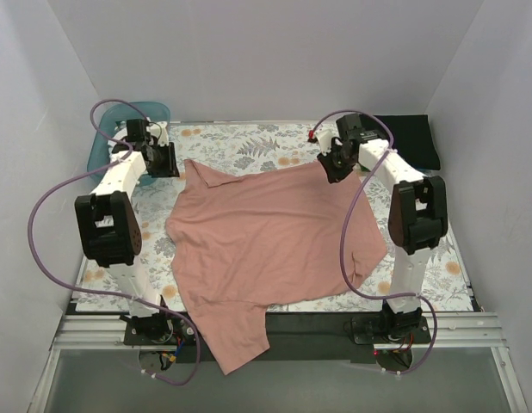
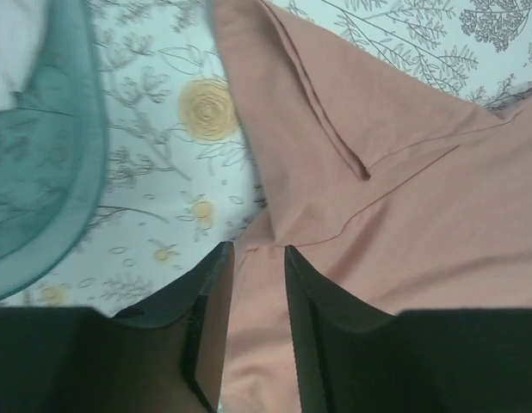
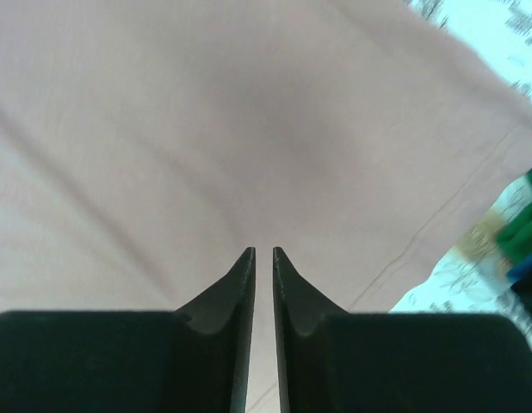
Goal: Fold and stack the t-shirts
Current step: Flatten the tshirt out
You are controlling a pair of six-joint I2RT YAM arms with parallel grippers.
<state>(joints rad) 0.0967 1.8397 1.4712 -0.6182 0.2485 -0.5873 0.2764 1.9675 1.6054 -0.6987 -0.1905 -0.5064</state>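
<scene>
1. A dusty-pink t-shirt (image 1: 266, 232) lies spread across the middle of the table (image 1: 240, 142), which has a leaf-and-flower pattern.
2. One part of the shirt hangs over the near edge of the table, between the two arm bases.
3. The shirt's far left corner is folded over on itself. In the left wrist view a hem runs along that fold.
4. The left gripper (image 1: 163, 162) sits at this far left corner, pointing down at the cloth.
5. In the left wrist view its fingers (image 2: 305, 292) stand apart. The edge of the pink cloth shows in the gap between them, and they are closing above it.
6. The right gripper (image 1: 333, 168) is at the shirt's far right corner.
7. In the right wrist view its fingers (image 3: 240, 284) are almost together, with only a thin slit left. Pink cloth fills the view behind them, but I cannot tell whether any is pinched.
8. A black t-shirt (image 1: 408, 142) lies flat at the far right corner of the table, apart from the pink one.
9. A see-through teal basket (image 2: 42, 172) stands at the far left corner, just beside the left gripper.
</scene>
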